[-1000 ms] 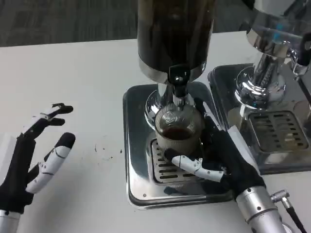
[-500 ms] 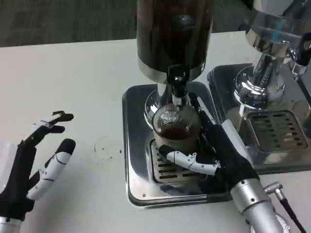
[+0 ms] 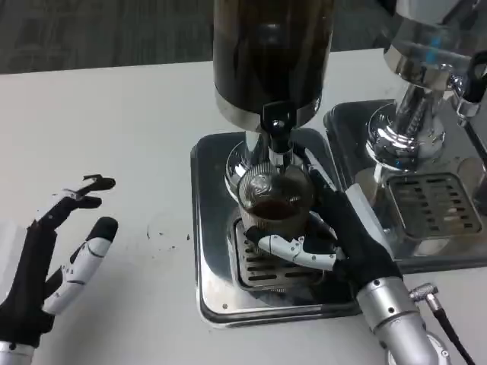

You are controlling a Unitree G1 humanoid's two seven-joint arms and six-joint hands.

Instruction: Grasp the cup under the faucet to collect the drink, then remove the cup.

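- White table (image 3: 114, 114), with dark floor beyond its far edge.
- Left hand (image 3: 53, 251) hovers near the table's left edge, fingers spread, holding nothing.
- Cup (image 3: 274, 201) of dark drink stands on the steel drip tray (image 3: 209, 228), directly under the faucet (image 3: 278, 137).
- Right hand (image 3: 342, 243) grips the cup from the right.

The clear cup (image 3: 275, 204) stands upright under the black faucet (image 3: 278, 125). It has dark drink inside. It sits on the metal grate near the middle of the shiny tray (image 3: 213, 228).
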